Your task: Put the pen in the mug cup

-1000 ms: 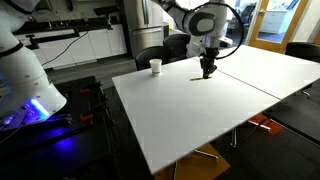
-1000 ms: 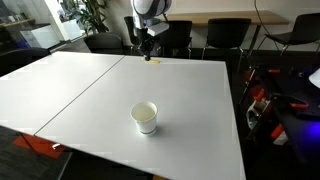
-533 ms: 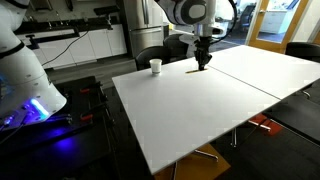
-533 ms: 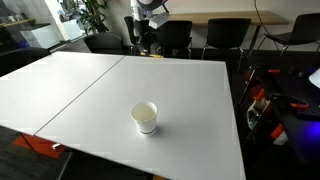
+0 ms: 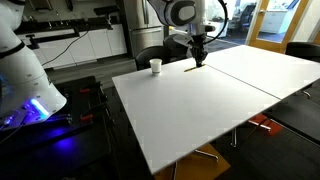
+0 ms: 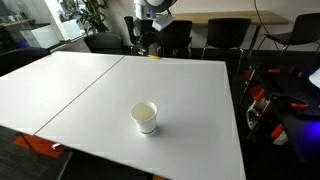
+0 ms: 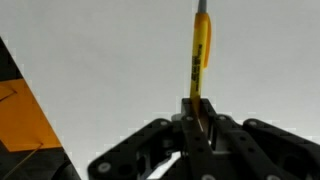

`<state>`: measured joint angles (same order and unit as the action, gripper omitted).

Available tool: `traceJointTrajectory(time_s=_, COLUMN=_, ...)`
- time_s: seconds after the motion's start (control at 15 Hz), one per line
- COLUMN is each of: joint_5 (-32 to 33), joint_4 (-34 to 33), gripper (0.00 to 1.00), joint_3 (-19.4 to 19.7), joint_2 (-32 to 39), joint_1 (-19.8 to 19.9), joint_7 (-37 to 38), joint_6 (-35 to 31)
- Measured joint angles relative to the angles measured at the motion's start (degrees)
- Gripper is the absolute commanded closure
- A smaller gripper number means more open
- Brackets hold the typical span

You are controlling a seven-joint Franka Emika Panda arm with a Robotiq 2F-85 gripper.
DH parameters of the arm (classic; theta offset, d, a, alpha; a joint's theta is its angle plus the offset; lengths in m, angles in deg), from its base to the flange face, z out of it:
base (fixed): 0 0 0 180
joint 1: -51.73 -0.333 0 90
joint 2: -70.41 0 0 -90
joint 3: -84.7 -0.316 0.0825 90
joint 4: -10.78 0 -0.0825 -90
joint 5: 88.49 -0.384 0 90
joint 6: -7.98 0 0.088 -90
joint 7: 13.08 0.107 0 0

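Note:
The white mug cup (image 5: 156,66) stands near a corner of the white table (image 5: 200,115); it also shows in an exterior view (image 6: 145,116), open and empty. My gripper (image 5: 198,59) hangs well above the tabletop, to the right of the cup. In the wrist view the gripper (image 7: 200,112) is shut on the yellowish pen (image 7: 201,50), which sticks out past the fingertips over the white tabletop. The pen tip (image 6: 153,56) shows as a small yellow mark below the gripper (image 6: 147,46).
Black chairs (image 6: 228,35) stand along the table's far side. A white robot base with blue light (image 5: 25,85) sits on a black stand beside the table. A seam (image 6: 80,85) runs across the tabletop.
The gripper has lifted with the pen and moved over the tabletop toward the cup's side. The cup has not moved.

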<state>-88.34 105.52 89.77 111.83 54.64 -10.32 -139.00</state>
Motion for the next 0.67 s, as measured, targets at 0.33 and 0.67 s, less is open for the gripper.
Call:
traceJointTrajectory(time_s=0.33, joint_5=0.15, joint_4=-0.18, gripper=0.97, joint_3=0.0, joint_2=0.26, joint_1=0.09, joint_7=-0.73, joint_6=-0.04)
traceJointTrajectory(time_s=0.67, joint_5=1.15, joint_4=-1.12, gripper=0.97, joint_3=-1.47, joint_2=0.26, joint_1=1.98, joint_7=-11.05, joint_6=-1.56)
